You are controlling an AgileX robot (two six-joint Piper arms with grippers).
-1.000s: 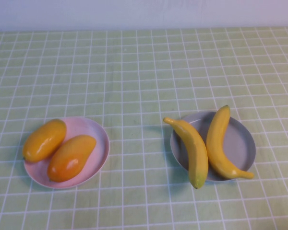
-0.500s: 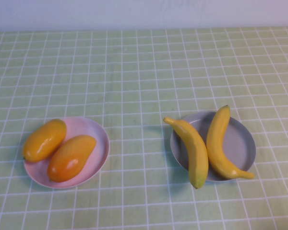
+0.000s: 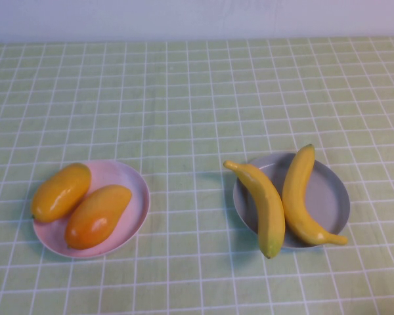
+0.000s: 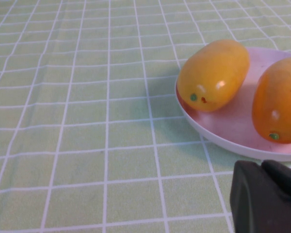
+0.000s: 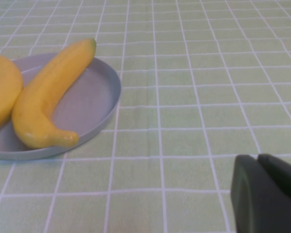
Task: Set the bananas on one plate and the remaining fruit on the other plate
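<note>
Two yellow-orange mangoes, the other fruit [image 3: 60,191] [image 3: 97,215], lie side by side on the pale pink plate [image 3: 128,180] at the left. Two bananas [image 3: 262,205] [image 3: 299,193] lie on the grey-blue plate [image 3: 328,197] at the right, the left one overhanging the rim at both ends. Neither arm shows in the high view. My left gripper [image 4: 263,167] hangs shut and holds nothing, just short of the pink plate [image 4: 233,124] with its mangoes [image 4: 213,74]. My right gripper [image 5: 258,158] is shut on nothing, off to the side of the grey-blue plate [image 5: 94,94] and a banana [image 5: 51,92].
A pale green tablecloth with a white grid [image 3: 197,118] covers the whole table. A white wall [image 3: 197,16] runs along the far edge.
</note>
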